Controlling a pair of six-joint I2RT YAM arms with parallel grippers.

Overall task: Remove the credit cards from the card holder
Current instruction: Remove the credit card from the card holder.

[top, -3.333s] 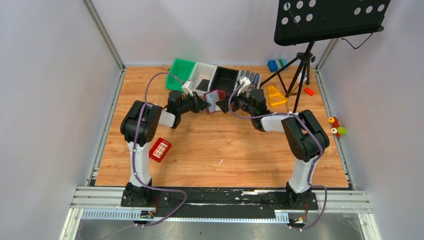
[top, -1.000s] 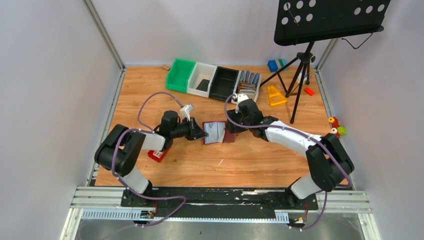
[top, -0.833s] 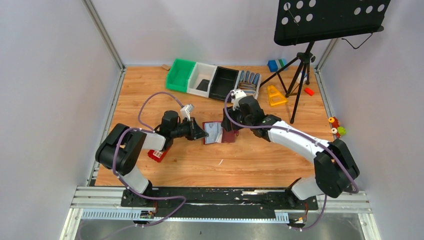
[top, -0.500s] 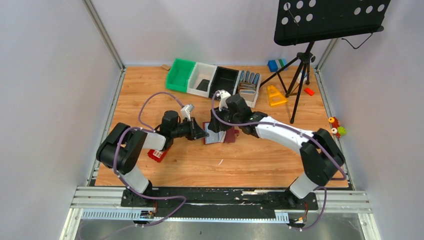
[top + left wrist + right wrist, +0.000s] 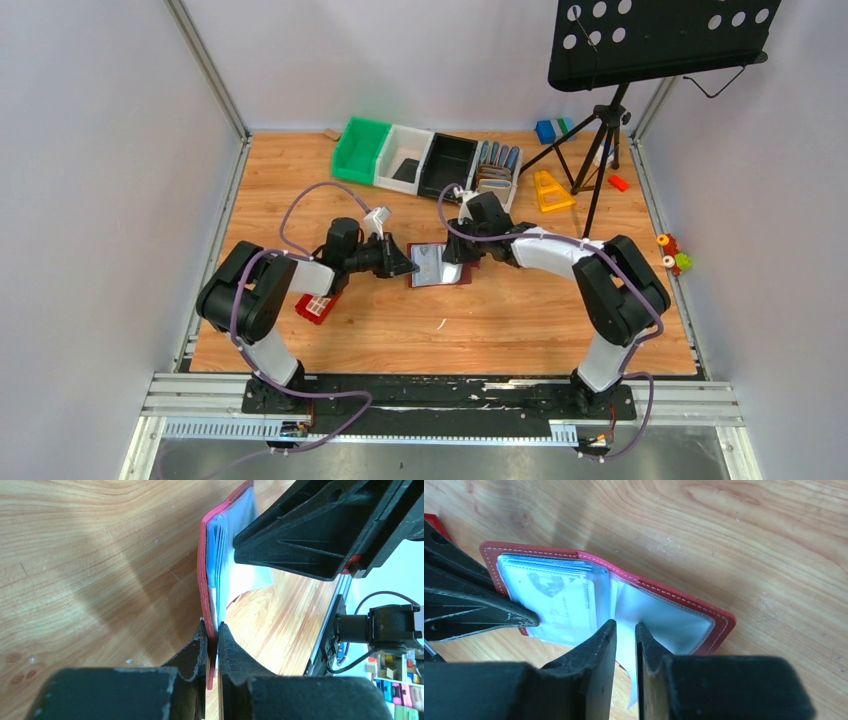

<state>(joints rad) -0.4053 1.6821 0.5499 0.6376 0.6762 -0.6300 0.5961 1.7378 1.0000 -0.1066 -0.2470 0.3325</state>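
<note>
On the left, the left fingers [image 5: 196, 652] were clamped tight on the left edge of the card holder [image 5: 674, 617] — a red leather cover with pale stitching, held open just above the worktop [image 5: 749, 540] between the two arms. The credit cards [image 5: 559, 600] showed pale inside its stacked clear sleeves. On the right, the right fingers [image 5: 599, 650] stood narrow, one clear sleeve between them — whether they gripped it we could not tell.

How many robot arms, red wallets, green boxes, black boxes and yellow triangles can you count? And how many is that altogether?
Robot arms: 2, the left arm and the right arm
Red wallet: 1
Green box: 1
Black box: 1
Yellow triangle: 1
Total: 6
</note>
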